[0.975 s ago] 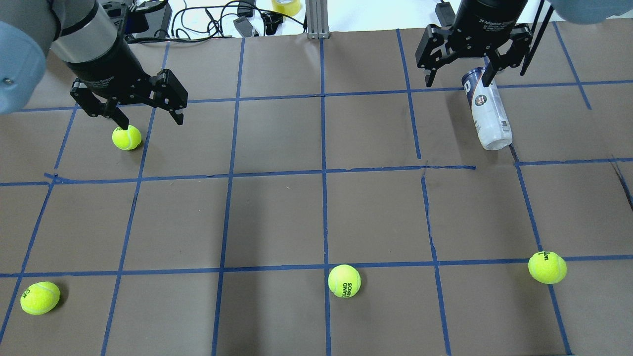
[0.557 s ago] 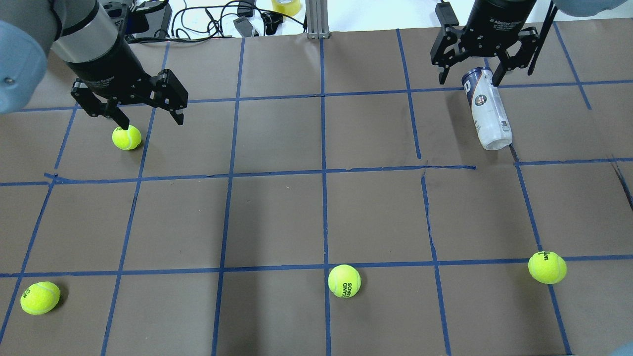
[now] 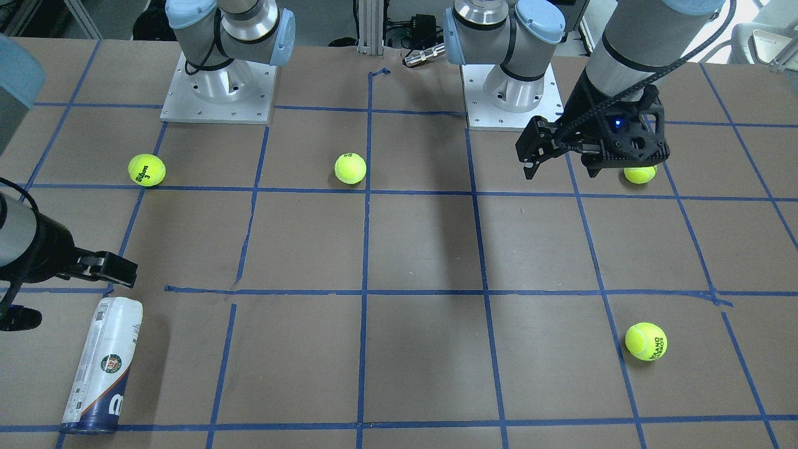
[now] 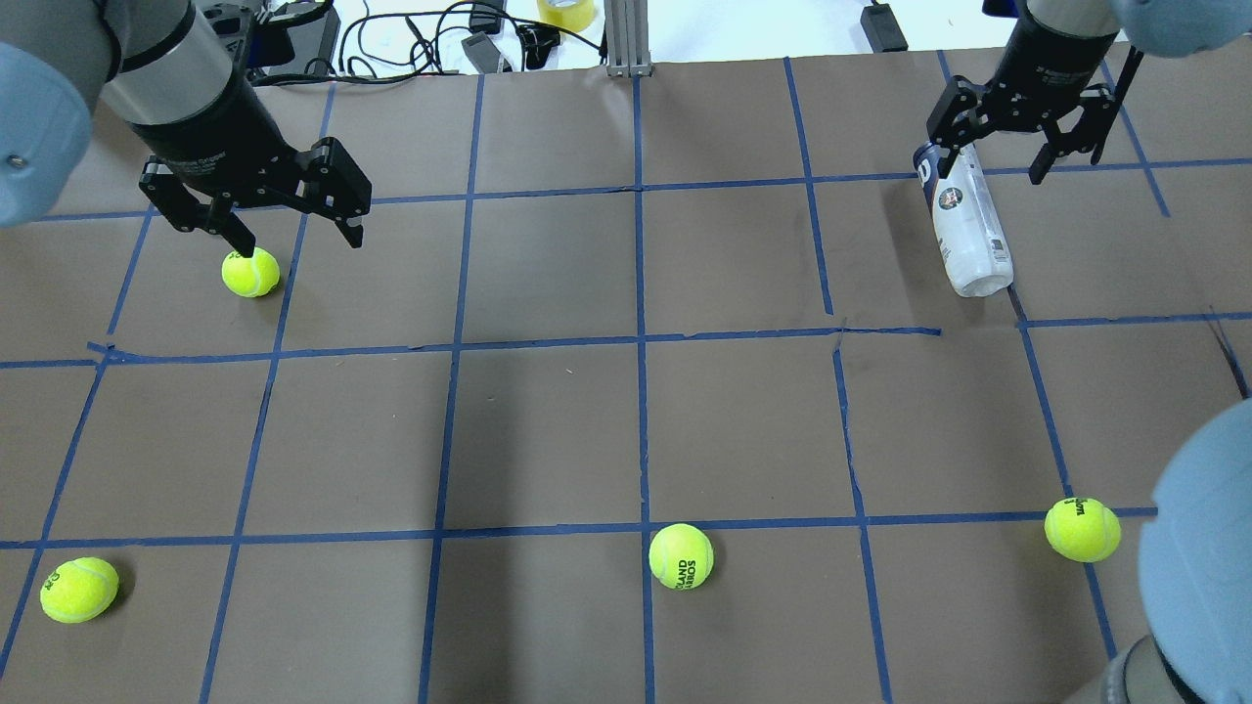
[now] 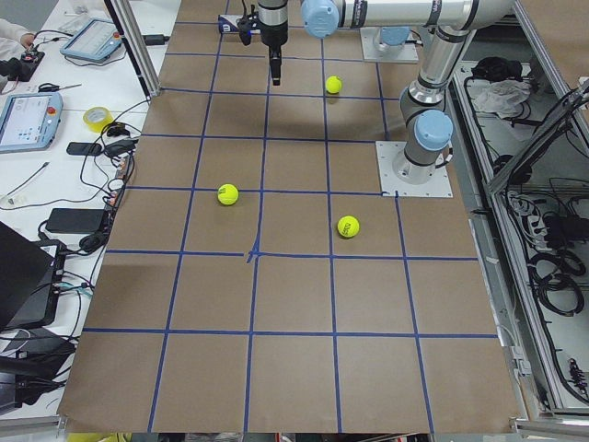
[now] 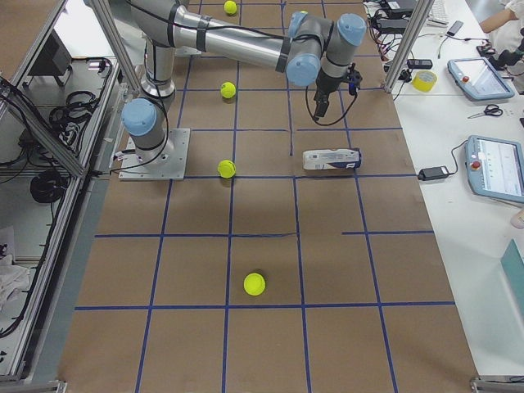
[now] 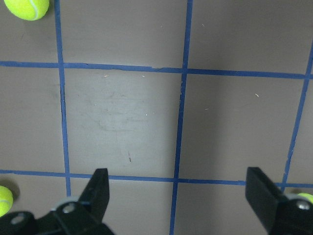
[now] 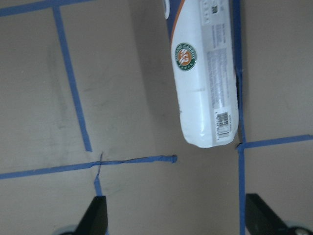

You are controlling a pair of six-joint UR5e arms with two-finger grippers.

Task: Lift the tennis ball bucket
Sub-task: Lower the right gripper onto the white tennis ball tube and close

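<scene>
The tennis ball bucket is a slim clear can with a white-and-navy label. It lies on its side at the far right of the table, and also shows in the front view and the right wrist view. My right gripper is open and empty. It hovers over the can's navy end, partly to its right, and touches nothing; in its wrist view the can lies ahead of the jaws. My left gripper is open and empty, above a tennis ball at the far left.
Three more tennis balls lie near the front edge: one in the middle, one at the right, one at the left. My right arm's elbow covers the front right corner. Cables and a tape roll lie past the far edge.
My right gripper has moved right across the can's navy end, still open. The right elbow has come into the front right corner. The can and the left arm have not moved.
</scene>
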